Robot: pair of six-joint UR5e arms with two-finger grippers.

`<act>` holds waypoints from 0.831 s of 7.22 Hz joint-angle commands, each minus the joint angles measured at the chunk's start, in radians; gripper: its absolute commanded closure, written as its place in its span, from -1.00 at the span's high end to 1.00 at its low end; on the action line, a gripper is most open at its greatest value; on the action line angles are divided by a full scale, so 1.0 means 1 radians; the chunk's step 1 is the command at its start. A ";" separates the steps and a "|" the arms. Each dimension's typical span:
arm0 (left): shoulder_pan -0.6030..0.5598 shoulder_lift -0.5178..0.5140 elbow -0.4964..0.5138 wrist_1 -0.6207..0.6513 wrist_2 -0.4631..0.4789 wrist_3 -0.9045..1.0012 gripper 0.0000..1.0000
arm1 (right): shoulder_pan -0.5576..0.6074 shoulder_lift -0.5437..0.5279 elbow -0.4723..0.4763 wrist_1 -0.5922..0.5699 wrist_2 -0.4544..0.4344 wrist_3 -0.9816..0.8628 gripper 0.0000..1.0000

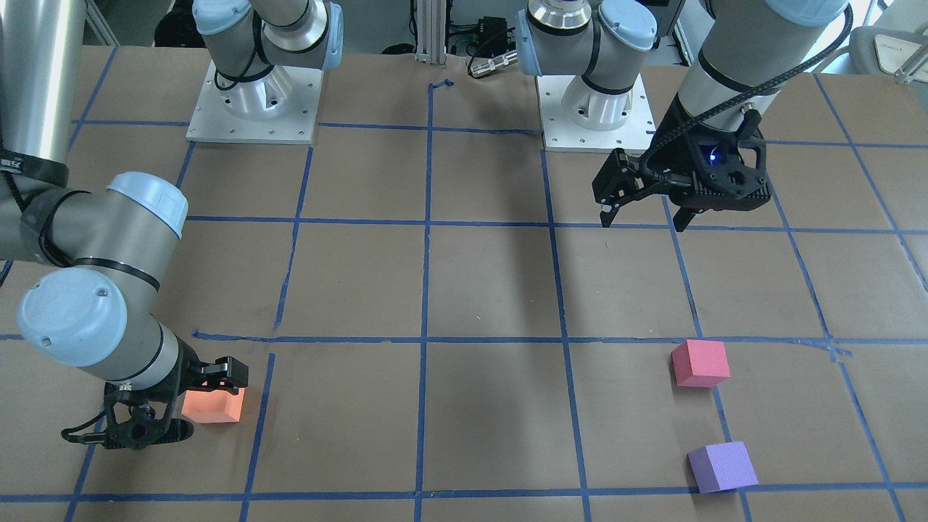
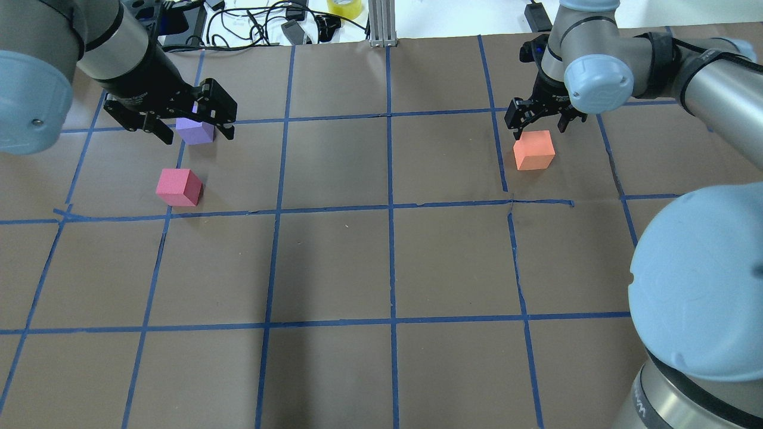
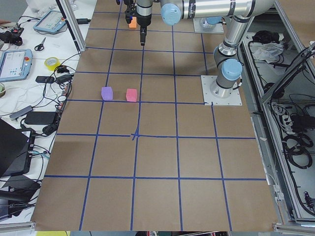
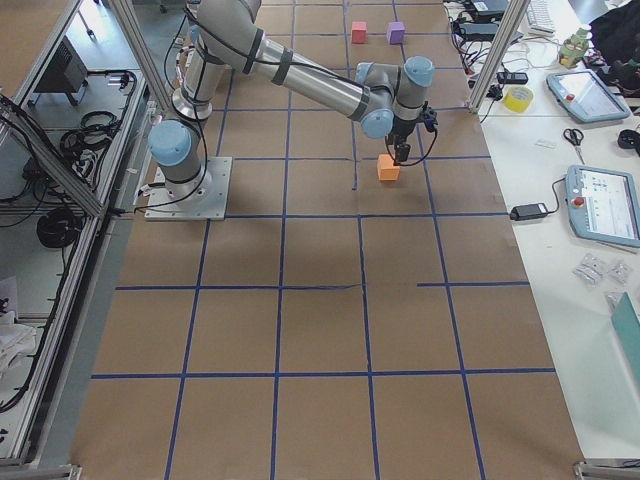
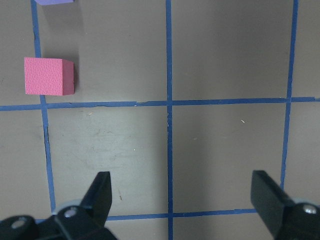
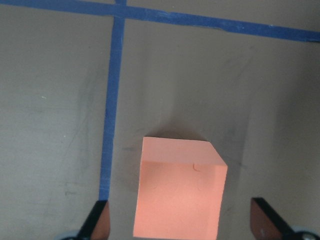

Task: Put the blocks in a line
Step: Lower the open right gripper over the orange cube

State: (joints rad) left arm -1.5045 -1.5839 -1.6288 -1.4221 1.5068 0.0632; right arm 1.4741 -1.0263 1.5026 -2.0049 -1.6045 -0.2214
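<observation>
The orange block sits on the brown table on my right side. My right gripper is open and low over it. In the right wrist view the orange block lies between the two open fingertips, with a gap on each side. The red-pink block and the purple block sit close together on my left side. My left gripper is open, empty and raised well above the table. Its wrist view shows the red-pink block ahead to the left and the purple block at the top edge.
Blue tape lines divide the table into squares. The two arm bases stand on the robot's side. An aluminium post and cables stand at the far edge. A bench with tablets runs beside it.
</observation>
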 commanded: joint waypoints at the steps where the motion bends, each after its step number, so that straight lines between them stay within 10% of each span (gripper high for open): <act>1: 0.000 -0.002 -0.008 0.003 0.000 0.001 1.00 | -0.017 0.015 0.028 -0.035 0.003 -0.019 0.99; 6: 0.000 -0.002 -0.013 0.005 0.001 0.012 1.00 | -0.017 0.038 0.039 -0.058 0.029 0.033 0.92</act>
State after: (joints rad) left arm -1.5048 -1.5860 -1.6406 -1.4184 1.5079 0.0743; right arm 1.4573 -0.9911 1.5413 -2.0625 -1.5777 -0.2040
